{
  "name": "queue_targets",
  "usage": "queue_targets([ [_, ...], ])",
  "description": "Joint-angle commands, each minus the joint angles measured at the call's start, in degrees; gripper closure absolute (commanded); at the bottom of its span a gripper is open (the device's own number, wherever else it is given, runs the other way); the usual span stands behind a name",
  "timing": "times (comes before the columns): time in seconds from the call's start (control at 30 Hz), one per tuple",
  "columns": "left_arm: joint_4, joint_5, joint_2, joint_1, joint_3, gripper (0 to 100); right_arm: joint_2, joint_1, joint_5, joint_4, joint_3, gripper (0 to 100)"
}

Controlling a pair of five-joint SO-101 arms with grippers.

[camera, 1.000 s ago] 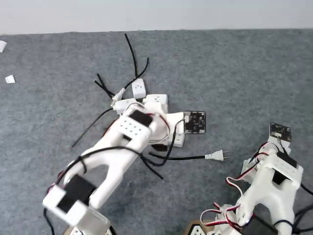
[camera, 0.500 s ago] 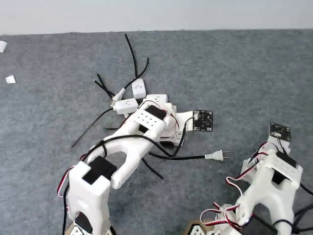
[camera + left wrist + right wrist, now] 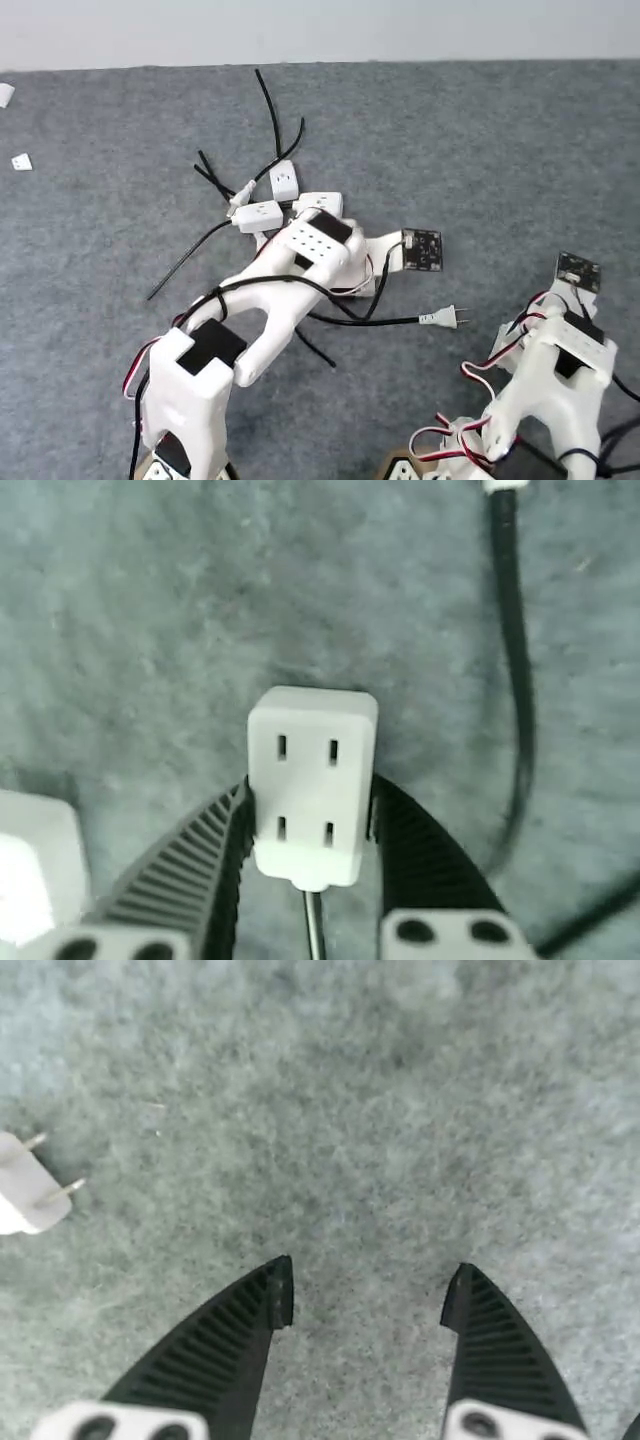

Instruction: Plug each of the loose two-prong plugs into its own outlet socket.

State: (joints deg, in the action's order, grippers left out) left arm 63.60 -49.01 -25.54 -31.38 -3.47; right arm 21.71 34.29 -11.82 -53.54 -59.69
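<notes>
Shifting nearer the loose plug [image 3: 441,318] on the carpet [image 3: 520,150] than a second ago, the left gripper [image 3: 310,815] is pinching a probably light, rigid socket block [image 3: 312,770] by its slick sides, while the right gripper [image 3: 370,1280] is hanging spread near that plug, likely best gripped across its stiff body.

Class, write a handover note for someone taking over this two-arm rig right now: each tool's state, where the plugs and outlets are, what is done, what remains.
Left tool: shut on a white outlet block; both of its sockets are empty.
Right tool: open and empty over the carpet. The loose plug lies close by with its prongs bare.
Other outlets lie clustered on the carpet; I cannot tell whether any holds a plug.
Done: one outlet gripped.
Left: pick up the loose plug, push it into the held block, then check the cluster.
</notes>
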Motion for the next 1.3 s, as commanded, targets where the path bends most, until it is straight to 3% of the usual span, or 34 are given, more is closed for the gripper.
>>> queue_targets([
  [0.0,8.1,6.7,2.9,0.2,7.2,99,2.1,-0.7,0.6,1.3,0.4,83.3],
  [0.1,14.3,14.5,6.2,0.4,11.8,99,2.2,-0.7,0.6,1.5,0.2,91.0],
  [0.37,28.3,40.9,18.5,2.2,22.5,99,2.2,-2.3,0.6,1.5,0.2,90.8],
  [0.53,37.0,46.8,26.9,4.4,22.9,99,2.0,-2.4,0.6,1.5,0.2,90.8],
  [0.83,35.5,46.9,37.3,18.9,15.8,99,1.9,-2.4,0.6,1.5,0.2,90.8],
  [0.97,34.2,52.7,37.6,23.6,10.2,99,1.9,-2.4,0.6,1.5,0.2,90.8],
  [1.17,24.8,63.8,38.1,23.5,-6.9,99,1.8,-2.4,0.6,1.5,0.2,90.8],
  [1.27,18.8,69.5,38.2,19.8,-15.6,99,1.8,-2.4,0.6,1.5,0.2,90.8],
])
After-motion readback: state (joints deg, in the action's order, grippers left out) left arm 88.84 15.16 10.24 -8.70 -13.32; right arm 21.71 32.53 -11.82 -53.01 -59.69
